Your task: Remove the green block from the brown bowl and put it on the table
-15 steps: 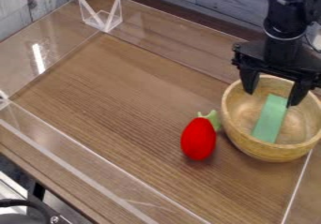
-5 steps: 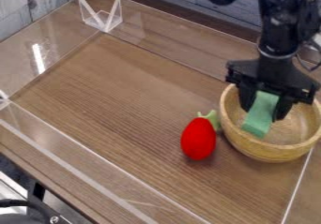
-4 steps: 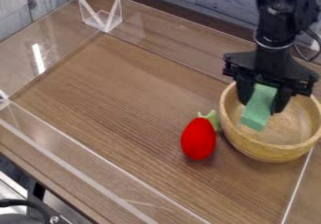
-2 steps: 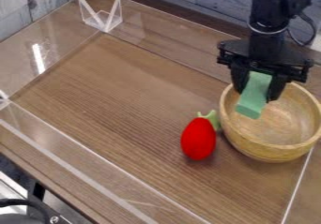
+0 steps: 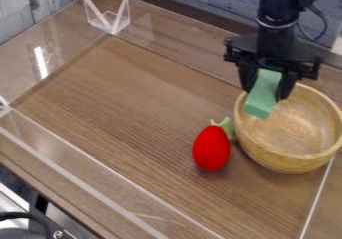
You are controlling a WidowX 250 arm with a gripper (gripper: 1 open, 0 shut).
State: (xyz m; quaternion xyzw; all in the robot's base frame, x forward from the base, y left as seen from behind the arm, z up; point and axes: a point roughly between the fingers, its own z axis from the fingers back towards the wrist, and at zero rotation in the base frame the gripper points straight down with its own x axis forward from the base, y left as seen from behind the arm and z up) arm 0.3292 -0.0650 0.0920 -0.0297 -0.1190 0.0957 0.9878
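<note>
Block (image 5: 266, 95) hangs tilted, upper end pinched in the gripper (image 5: 278, 80), lower end over the near-left rim of the bowl (image 5: 297, 148). Jaws clamped on the block's narrow sides; the steep downward wrist suits a lift out of the hollow. Bowl holds nothing else. Strawberry toy (image 5: 211, 146) sits just left of the bowl, so free table (image 5: 120, 93) further left looks the safer drop spot.
</note>
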